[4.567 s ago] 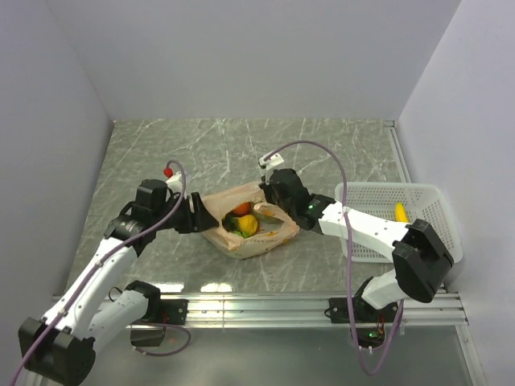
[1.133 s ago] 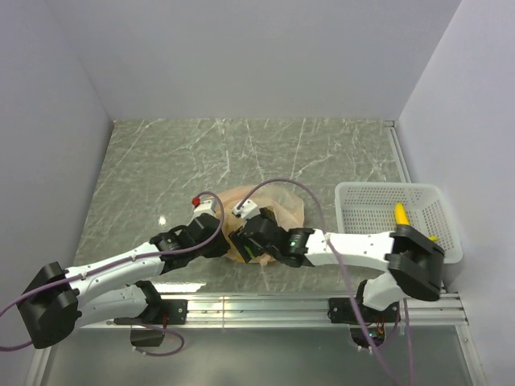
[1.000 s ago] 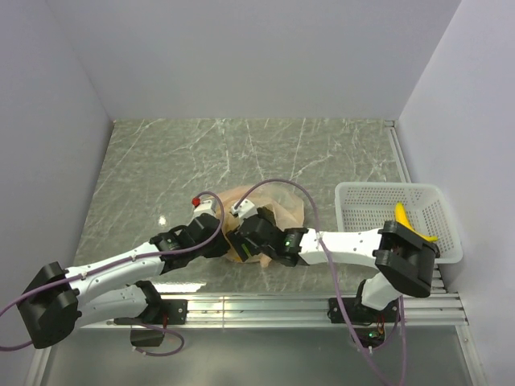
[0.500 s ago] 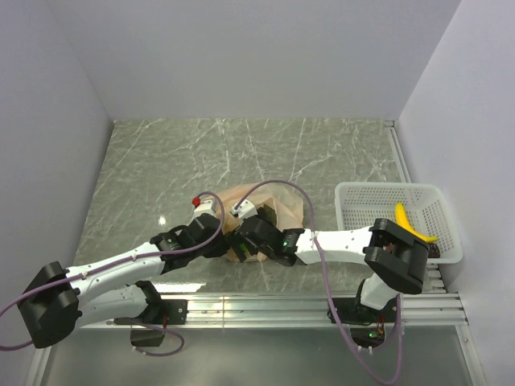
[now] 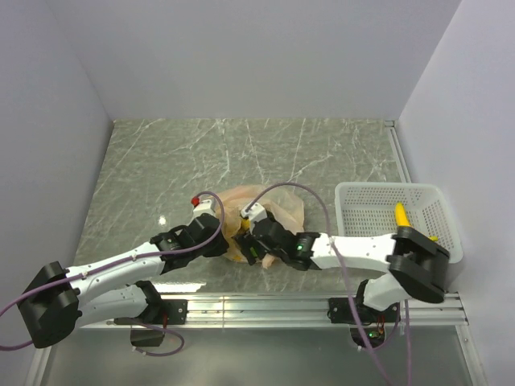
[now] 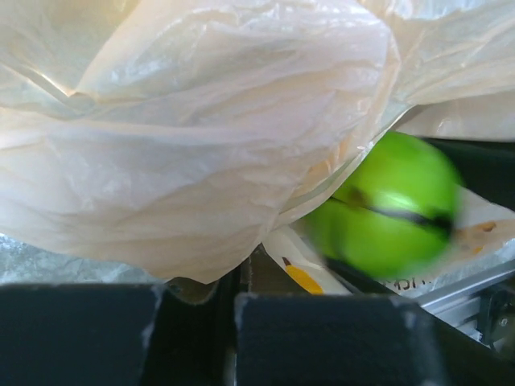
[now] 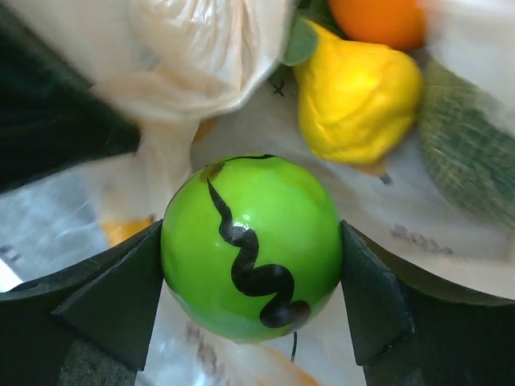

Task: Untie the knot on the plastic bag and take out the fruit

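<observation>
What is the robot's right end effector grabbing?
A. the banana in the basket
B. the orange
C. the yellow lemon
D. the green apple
D: in the right wrist view the right end effector has a finger on each side of the green apple, while the yellow lemon lies beyond it, untouched.

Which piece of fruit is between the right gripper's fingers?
The green apple with the black squiggle, touched by both fingers of the right gripper. The yellow lemon and the orange lie beyond it, ungripped.
</observation>
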`<state>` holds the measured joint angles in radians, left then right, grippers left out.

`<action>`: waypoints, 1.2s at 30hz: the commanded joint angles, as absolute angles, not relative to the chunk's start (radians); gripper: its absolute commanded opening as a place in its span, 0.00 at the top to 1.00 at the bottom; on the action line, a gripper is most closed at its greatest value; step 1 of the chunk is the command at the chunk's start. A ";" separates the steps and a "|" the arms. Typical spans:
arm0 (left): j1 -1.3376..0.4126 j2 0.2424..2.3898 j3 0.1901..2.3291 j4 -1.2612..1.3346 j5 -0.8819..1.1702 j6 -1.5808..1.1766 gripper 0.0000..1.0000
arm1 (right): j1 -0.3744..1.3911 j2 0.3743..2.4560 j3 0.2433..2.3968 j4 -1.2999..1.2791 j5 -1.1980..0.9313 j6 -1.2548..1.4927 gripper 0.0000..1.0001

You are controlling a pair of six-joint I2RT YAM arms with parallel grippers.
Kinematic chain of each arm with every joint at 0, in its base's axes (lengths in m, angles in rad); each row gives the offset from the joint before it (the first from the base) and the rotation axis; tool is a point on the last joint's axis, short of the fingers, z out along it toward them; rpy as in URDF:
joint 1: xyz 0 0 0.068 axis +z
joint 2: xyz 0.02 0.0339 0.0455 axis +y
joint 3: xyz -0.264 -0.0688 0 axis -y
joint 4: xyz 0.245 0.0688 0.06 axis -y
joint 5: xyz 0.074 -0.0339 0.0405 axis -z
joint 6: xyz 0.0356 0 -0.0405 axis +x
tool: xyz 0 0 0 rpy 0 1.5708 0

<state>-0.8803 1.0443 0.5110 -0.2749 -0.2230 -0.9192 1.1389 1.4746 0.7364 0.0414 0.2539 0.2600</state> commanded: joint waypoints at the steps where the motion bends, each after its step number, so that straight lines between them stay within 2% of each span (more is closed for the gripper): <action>1: -0.877 1.025 0.531 -0.268 -0.262 -0.904 0.97 | 1.141 1.315 0.707 0.046 0.258 0.244 0.97; 7: -0.876 1.026 0.540 -0.273 -0.275 -0.900 0.99 | 1.138 1.051 0.638 0.126 0.195 0.213 1.00; 11: -0.876 1.031 0.540 -0.272 -0.270 -0.910 0.99 | 1.137 0.938 0.614 0.259 0.149 0.206 1.00; 15: -0.874 1.031 0.535 -0.255 -0.255 -0.917 1.00 | 1.114 0.904 0.667 0.261 0.152 0.186 0.99; 17: -0.876 1.026 0.532 -0.238 -0.242 -0.922 0.99 | 1.111 0.910 0.725 0.212 0.213 0.166 0.98; 20: -0.876 1.013 0.523 -0.206 -0.213 -0.920 0.99 | 1.083 0.911 0.787 0.094 0.478 0.164 0.98; 21: -0.876 1.011 0.517 -0.201 -0.209 -0.920 0.99 | 1.063 0.908 0.802 0.051 0.630 0.193 0.98; 22: -0.876 1.005 0.514 -0.193 -0.203 -0.917 1.00 | 0.990 0.904 0.808 -0.059 0.681 0.225 0.99; 26: -0.876 0.965 0.500 -0.183 -0.202 -0.905 0.99 | 0.711 0.838 0.770 -0.285 0.696 0.422 0.98; 28: -0.874 0.957 0.497 -0.183 -0.206 -0.896 0.99 | 0.629 0.767 0.721 -0.365 0.716 0.481 0.97; 32: -0.876 0.965 0.514 -0.184 -0.201 -0.879 0.99 | 0.357 0.684 0.648 -0.436 0.701 0.534 0.90; 33: -0.874 0.969 0.525 -0.186 -0.199 -0.876 1.00 | 0.294 0.663 0.612 -0.431 0.675 0.528 0.86; 34: -0.874 0.982 0.535 -0.189 -0.195 -0.871 0.99 | 0.140 0.652 0.568 -0.413 0.584 0.534 0.58; 35: -0.874 0.982 0.535 -0.189 -0.195 -0.871 0.99 | 0.138 0.652 0.568 -0.413 0.583 0.534 0.58; 36: -0.874 0.986 0.537 -0.187 -0.195 -0.873 0.99 | 0.102 0.653 0.558 -0.399 0.559 0.540 0.44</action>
<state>-0.8783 0.9764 0.5095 -0.2211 -0.2066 -0.8982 0.2256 0.6670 0.5941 -0.3828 0.6258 0.4881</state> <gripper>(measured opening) 0.046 0.851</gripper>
